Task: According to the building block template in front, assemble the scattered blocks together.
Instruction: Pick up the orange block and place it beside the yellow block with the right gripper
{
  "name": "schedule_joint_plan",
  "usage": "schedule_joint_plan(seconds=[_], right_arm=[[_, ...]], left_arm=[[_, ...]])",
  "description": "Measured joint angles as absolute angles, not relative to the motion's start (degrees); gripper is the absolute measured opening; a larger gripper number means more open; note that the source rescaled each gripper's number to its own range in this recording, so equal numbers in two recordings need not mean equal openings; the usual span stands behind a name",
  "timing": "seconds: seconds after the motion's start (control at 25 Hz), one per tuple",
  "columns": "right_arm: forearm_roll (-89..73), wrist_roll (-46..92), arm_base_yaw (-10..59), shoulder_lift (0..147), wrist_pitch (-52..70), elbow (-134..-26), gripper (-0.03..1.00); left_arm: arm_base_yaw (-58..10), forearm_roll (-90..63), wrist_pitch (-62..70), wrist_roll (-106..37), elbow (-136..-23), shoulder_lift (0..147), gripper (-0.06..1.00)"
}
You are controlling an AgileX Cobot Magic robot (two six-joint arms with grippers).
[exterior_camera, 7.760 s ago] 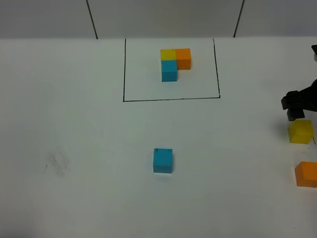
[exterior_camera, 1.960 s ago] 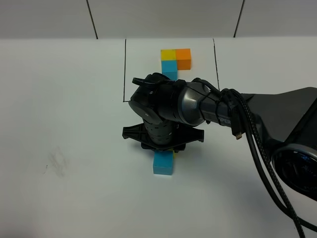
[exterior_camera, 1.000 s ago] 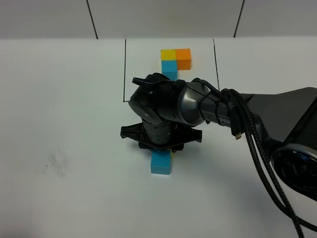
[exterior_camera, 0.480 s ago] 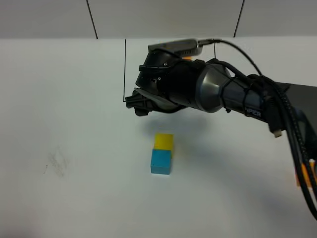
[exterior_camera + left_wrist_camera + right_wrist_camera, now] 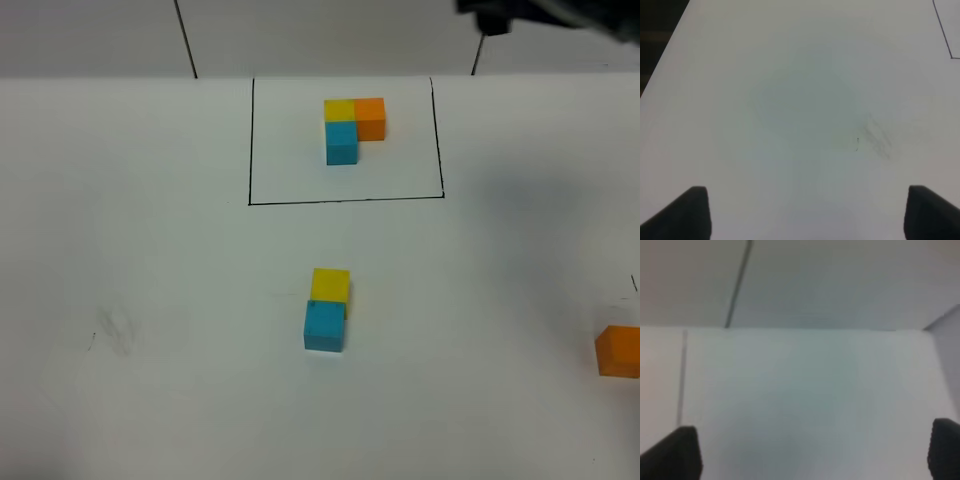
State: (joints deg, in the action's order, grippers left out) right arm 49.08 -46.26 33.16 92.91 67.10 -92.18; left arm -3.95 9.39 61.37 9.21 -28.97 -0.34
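The building block template (image 5: 352,128), a yellow, orange and blue L, sits inside a thin black rectangle (image 5: 345,201) at the back. Of the scattered blocks, the yellow cube (image 5: 330,285) rests on the table touching the far side of the sky-blue cube (image 5: 325,327) in the middle. The orange cube (image 5: 620,351) lies alone at the right edge. My right arm (image 5: 545,10) is a dark blur at the top right corner, high above the table. My right gripper (image 5: 812,452) is open and empty. Over bare table my left gripper (image 5: 807,215) is open too.
A faint grey smudge (image 5: 118,328) marks the white table on the left; the same smudge (image 5: 879,142) shows in the left wrist view. Dark seams (image 5: 186,38) run down the back wall. The table's edge (image 5: 665,60) shows beside the left gripper.
My right gripper opened and let go of the yellow cube beside the blue one. The right arm then rose and pulled away to the top right.
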Motion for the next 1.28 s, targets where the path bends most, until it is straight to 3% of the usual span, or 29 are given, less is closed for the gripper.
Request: schedule_joint_plan(seconds=[0.32,0.6,0.92,1.28], right_arm=[[39.7,-19.1,18.0,73.0,69.2,-92.0,0.82],[24.6,-7.2,5.8,61.3,69.8,-90.5,0.79],[22.6,-5.1,3.0,51.2,70.1,-70.3,0.76],[13.2,-9.9,2.9,52.4,64.8,-49.1,0.74]], left_arm=[[-3.9,9.4,61.4,9.2,-29.0,-0.3,0.66],[-3.9,9.4,61.4,9.2,-29.0,-0.3,0.66],[-3.9,9.5,61.4,9.2,-29.0,-0.3,0.66],[-3.9,9.5,61.4,9.2,-29.0,-0.3,0.66]])
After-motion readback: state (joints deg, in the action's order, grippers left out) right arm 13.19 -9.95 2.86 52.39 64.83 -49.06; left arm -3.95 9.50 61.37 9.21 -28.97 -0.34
